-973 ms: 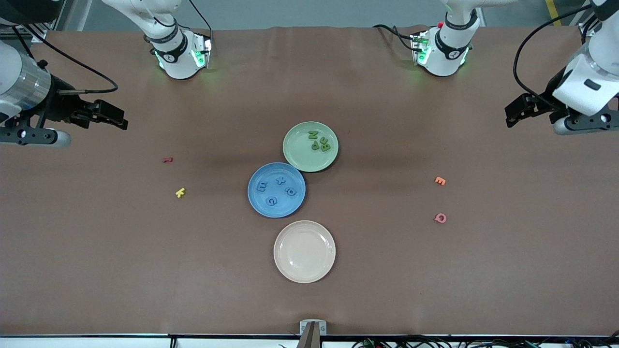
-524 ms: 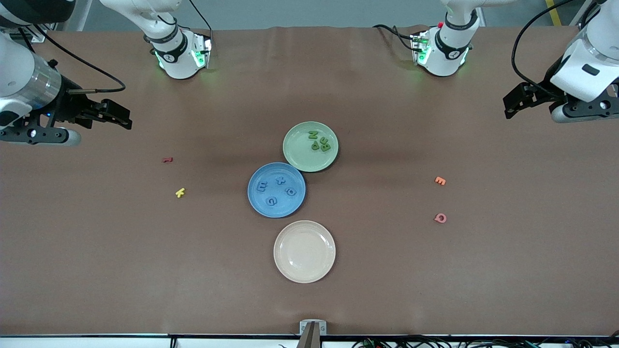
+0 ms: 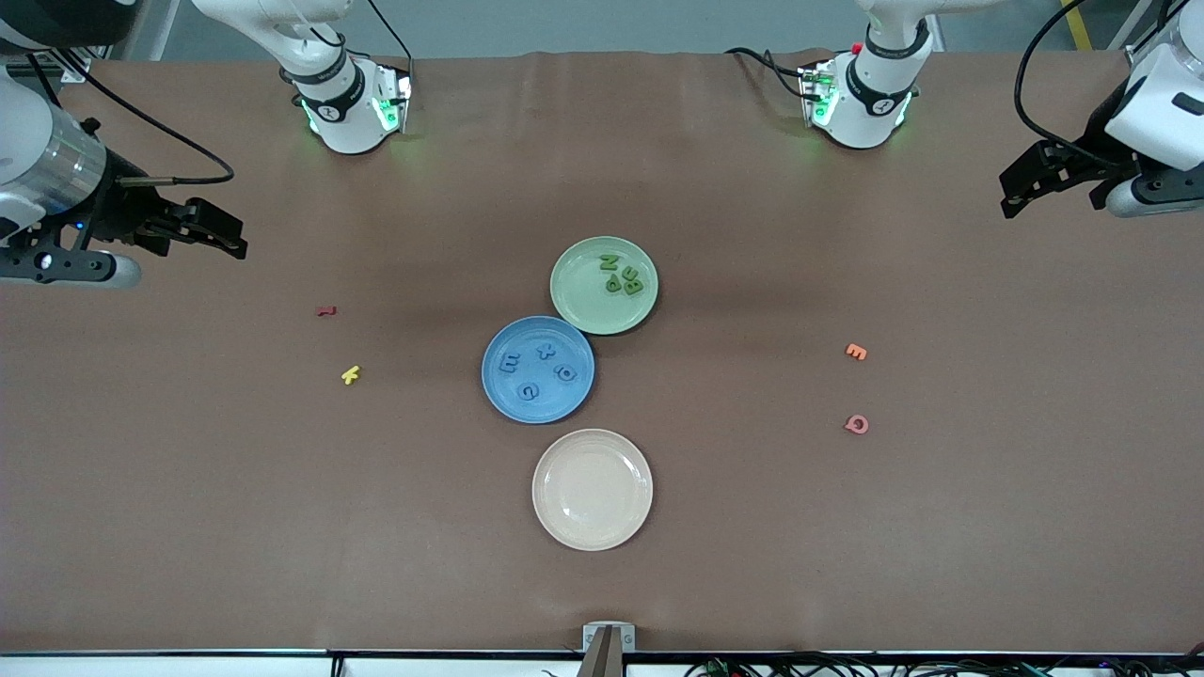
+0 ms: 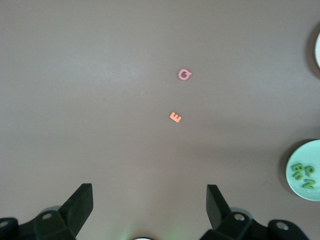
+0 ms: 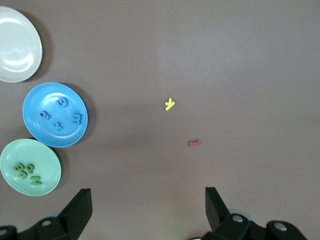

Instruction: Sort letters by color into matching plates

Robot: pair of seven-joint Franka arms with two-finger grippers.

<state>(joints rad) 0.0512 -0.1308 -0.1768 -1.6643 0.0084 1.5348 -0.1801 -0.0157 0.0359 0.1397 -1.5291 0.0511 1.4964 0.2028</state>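
Note:
The blue plate [image 3: 564, 400] sits mid-table with several blue letters [image 3: 528, 390] lying in it. Touching its rim, farther from the front camera, the pale green plate [image 3: 583, 301] holds several green letters [image 3: 632, 280] in a cluster. My right gripper [image 3: 235, 237] hangs open and empty over bare table at the right arm's end. Its wrist view shows both plates [image 5: 55, 135] [image 5: 20, 185] past the open right gripper [image 5: 147, 195]. My left gripper [image 3: 1006, 196] is open and empty over the left arm's end. Between the open fingers of the left gripper [image 4: 150, 192] only table shows, with the green plate [image 4: 300, 187] at the edge of that view.
A cream plate [image 3: 592, 489] lies nearer the front camera than the blue one. A yellow K [image 3: 350, 374] and a red letter [image 3: 325, 310] lie toward the right arm's end. An orange E [image 3: 855, 352] and a pink Q [image 3: 856, 424] lie toward the left arm's end.
My left gripper has drawn away toward the table's end and the bases' edge. The right gripper shifted a little and came back. Plates and letters have not moved.

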